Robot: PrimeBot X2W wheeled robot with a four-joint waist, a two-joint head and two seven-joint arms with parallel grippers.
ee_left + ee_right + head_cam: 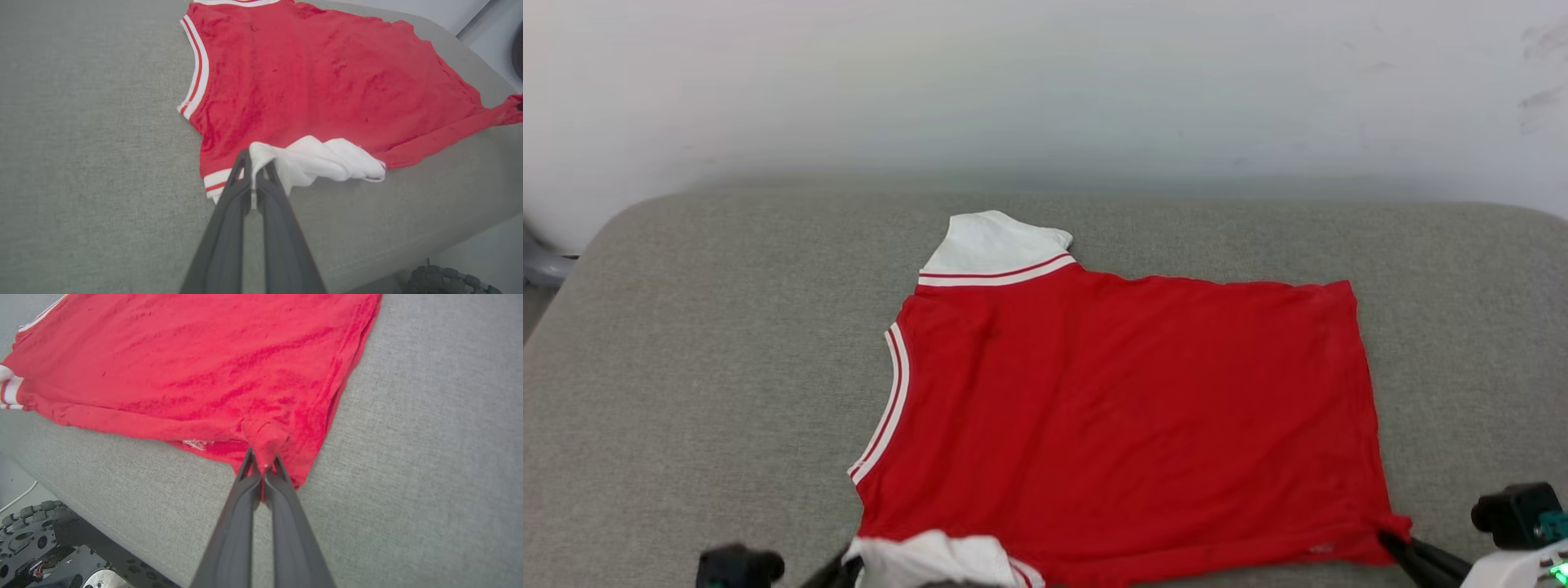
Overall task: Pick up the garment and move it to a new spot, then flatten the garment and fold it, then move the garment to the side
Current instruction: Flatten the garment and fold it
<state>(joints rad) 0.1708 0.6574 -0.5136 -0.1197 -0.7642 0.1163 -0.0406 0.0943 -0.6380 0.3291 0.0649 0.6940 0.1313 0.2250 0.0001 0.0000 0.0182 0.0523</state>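
The garment [1127,408], a red shirt with white sleeves and striped trim, lies spread sideways on the grey cushion [703,351], plain side up. One white sleeve [992,242] points away from me. My left gripper [255,161] is shut on the bunched near white sleeve [322,159], at the bottom of the head view [849,563]. My right gripper [263,459] is shut on the red hem corner [269,441], at the lower right of the head view [1392,543]. Both pinch points sit close to the cushion's near edge.
The grey cushion stretches wide on both sides of the shirt and meets a pale wall [1045,90] behind. The cushion's front edge [102,526] drops off toward me, with the robot's base and wheels [36,535] below it.
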